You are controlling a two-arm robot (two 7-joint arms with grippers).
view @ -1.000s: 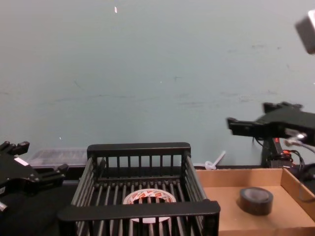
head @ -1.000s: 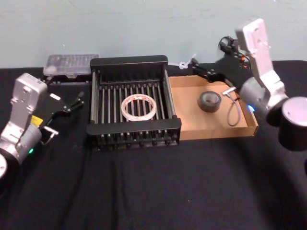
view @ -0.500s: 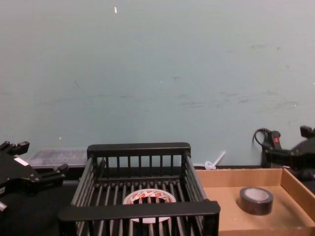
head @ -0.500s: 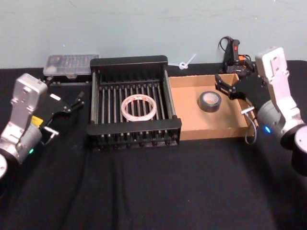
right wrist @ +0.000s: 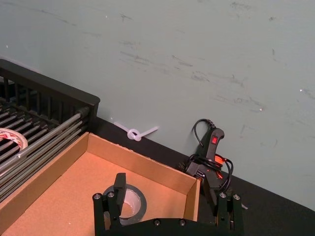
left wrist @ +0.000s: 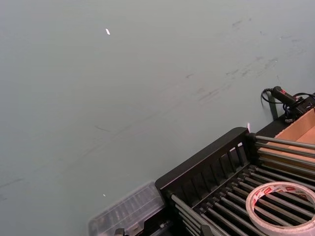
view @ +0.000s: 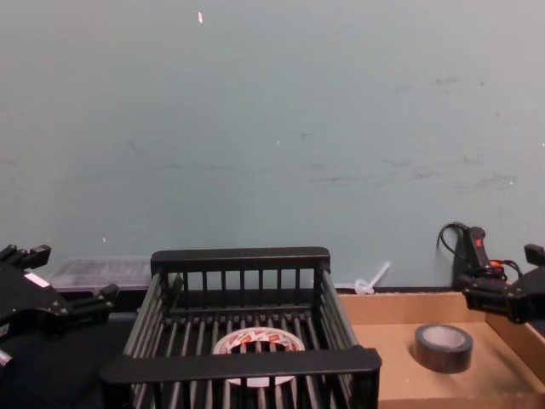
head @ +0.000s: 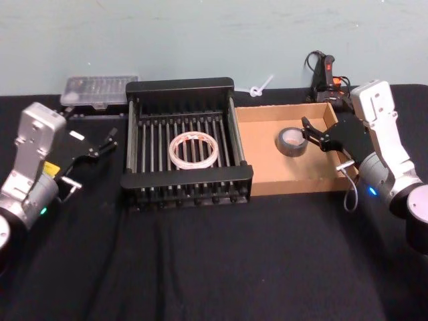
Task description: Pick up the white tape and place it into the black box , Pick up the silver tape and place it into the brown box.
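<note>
The white tape [head: 194, 150] lies flat on the ribbed bottom of the black box [head: 180, 85], and it is also in the chest view [view: 258, 343] and the left wrist view [left wrist: 283, 206]. The silver tape [head: 291, 142] rests inside the brown box [head: 267, 170], near its middle. My right gripper [head: 312, 136] stands open just right of the silver tape, holding nothing. The right wrist view shows the silver tape [right wrist: 125, 201] beyond its spread fingers [right wrist: 119, 184]. My left gripper [head: 107, 142] hangs open left of the black box, empty.
A clear plastic case [head: 99, 90] sits behind the black box at the back left. A black tool with a red switch and cable [head: 324, 72] and a white zip tie [head: 261, 87] lie by the wall behind the brown box. Black cloth covers the table.
My right arm has come down and pulled back to the right, from above the brown box's far edge to beside the silver tape. The tapes and the left arm have not moved.
</note>
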